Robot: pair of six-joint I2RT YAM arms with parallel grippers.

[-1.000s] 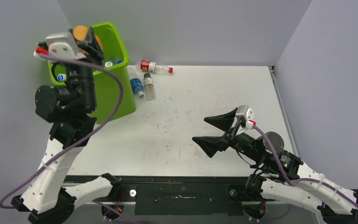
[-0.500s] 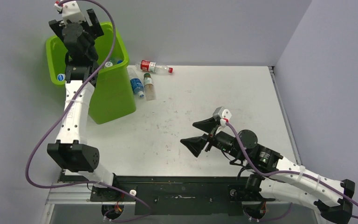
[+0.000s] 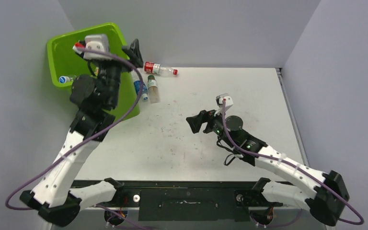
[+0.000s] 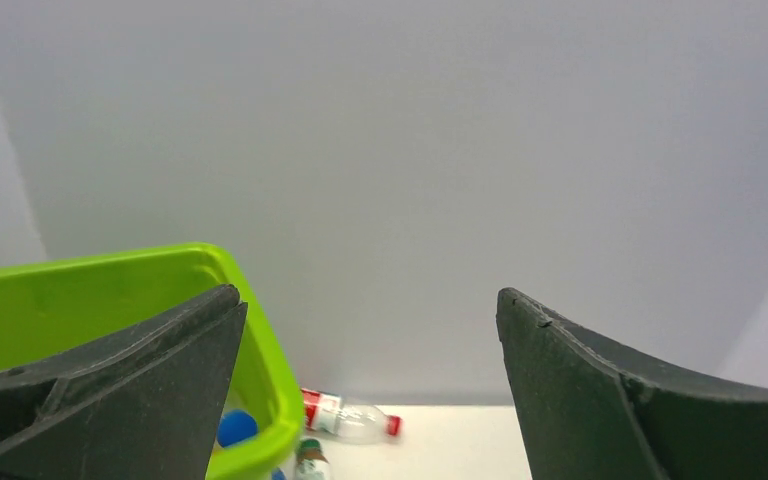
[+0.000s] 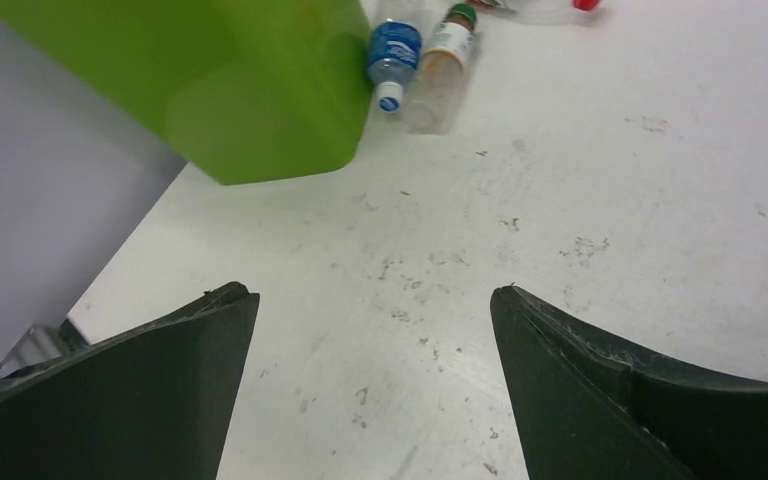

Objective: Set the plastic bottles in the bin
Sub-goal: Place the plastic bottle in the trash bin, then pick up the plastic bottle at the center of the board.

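No writing can be read on any label; the print is too small. Three plastic bottles lie on the white tabletop (image 3: 211, 96) outside the bin (image 3: 67, 52), all on their sides. The red-labelled bottle (image 3: 159, 68) is clear with a red cap and rests by the back wall, just right of the bin. The blue-labelled bottle (image 5: 393, 48) lies close against the bin's side wall, its cap pointing away from the back wall. Beside it, touching or nearly so, is the green-capped bottle (image 5: 446, 60), which has a white label and pale tan contents.

The lime-green bin stands at the far left corner of the tabletop. Inside it, a blue cap (image 4: 235, 428) shows just under the rim. From above, a blue-and-white bottle end (image 3: 64, 79) sits at the near left edge. The left arm covers most of the opening, so how many bottles are in the bin cannot be told.

The left gripper (image 4: 368, 293) is raised by the bin's far right corner, its fingers spread wide with nothing between them. The right gripper (image 5: 372, 290) hangs over bare, scuffed tabletop, likewise released and empty, pointing toward the bin and the two paired bottles.
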